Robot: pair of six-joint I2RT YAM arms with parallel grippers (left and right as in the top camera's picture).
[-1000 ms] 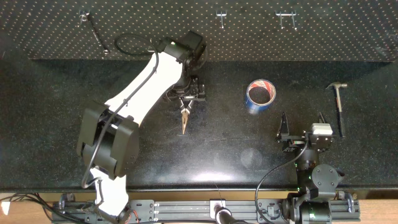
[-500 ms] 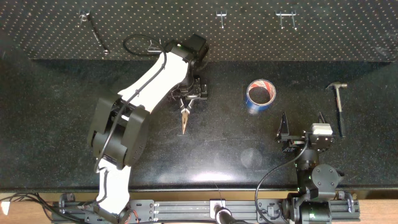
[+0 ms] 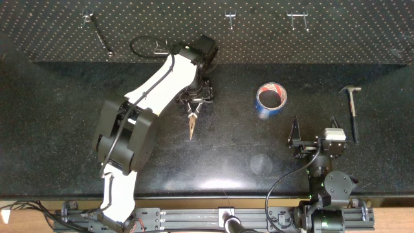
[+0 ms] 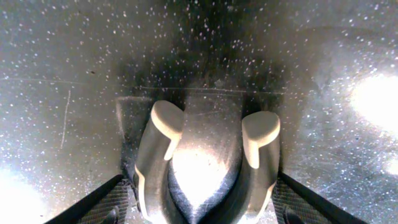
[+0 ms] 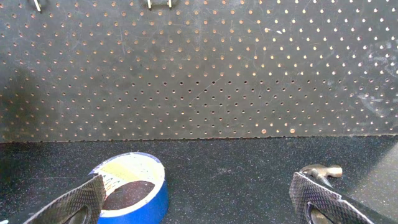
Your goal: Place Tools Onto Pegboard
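The left pincer (image 3: pixel 194 98) is sitting released over the handle end of the pliers (image 3: pixel 192 124). In its wrist view the two dark fingers (image 4: pixel 102 202) are straddling the pale handles (image 4: pixel 166 134), one just outside each. The handles are standing apart with bare bench showing between them, so I am reading this as no squeeze yet.

Over the last second the left arm has been swinging its elbow in toward the middle. Meanwhile the pincer has been drawing in tighter over the handles. The pliers themselves are lying exactly where they were, flat on the bench (image 3: pixel 65 116), nose pointing toward the arm bases.

For the task, this is looking like the end of the approach: the next call is clenching on the handles and lifting toward the pegboard (image 3: pixel 259 39), where two hooks (image 3: pixel 229 18) are waiting empty.

Further out, a wrench (image 3: pixel 100 33) is already hanging at the board's left. The tape roll (image 3: pixel 272 98) and the hammer (image 3: pixel 351 107) are lying on the bench to the right, untouched. The right pincer (image 3: pixel 315 134) is resting released near its base, unmoved.
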